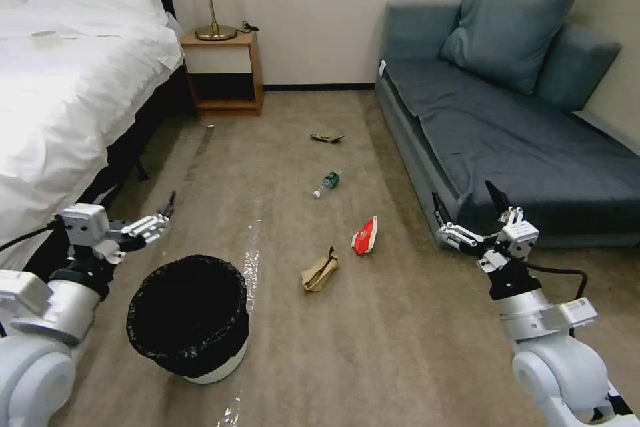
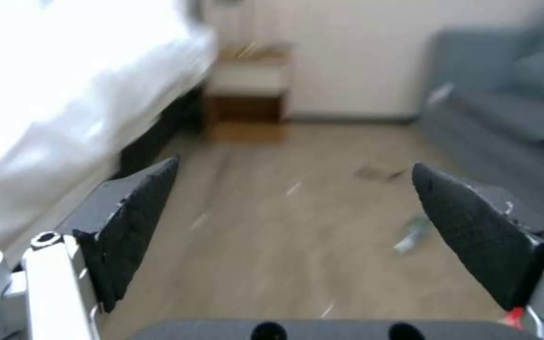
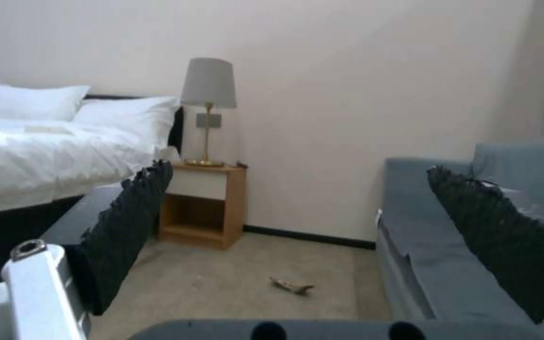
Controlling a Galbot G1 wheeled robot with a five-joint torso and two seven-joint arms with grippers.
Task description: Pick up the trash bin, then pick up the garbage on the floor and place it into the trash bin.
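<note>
The trash bin (image 1: 217,368), white with a black bag over its rim, stands on the carpet at the near left. My left gripper (image 1: 163,210) hovers open just above and behind it, nearer the bed, with nothing between its fingers (image 2: 133,226). The garbage lies ahead on the floor: a brown paper bag (image 1: 320,271), a red-and-white wrapper (image 1: 364,235), a clear bottle (image 1: 327,184) and a dark-and-gold wrapper (image 1: 327,138). My right gripper (image 1: 462,192) is raised by the sofa's front edge, open and empty, to the right of the red wrapper. The right wrist view shows the dark wrapper (image 3: 291,285).
A white bed (image 1: 67,80) runs along the left. A wooden nightstand (image 1: 223,70) with a lamp stands at the back wall, and a grey-blue sofa (image 1: 520,133) fills the right side. A strip of clear film (image 1: 250,267) lies on the carpet beside the bin.
</note>
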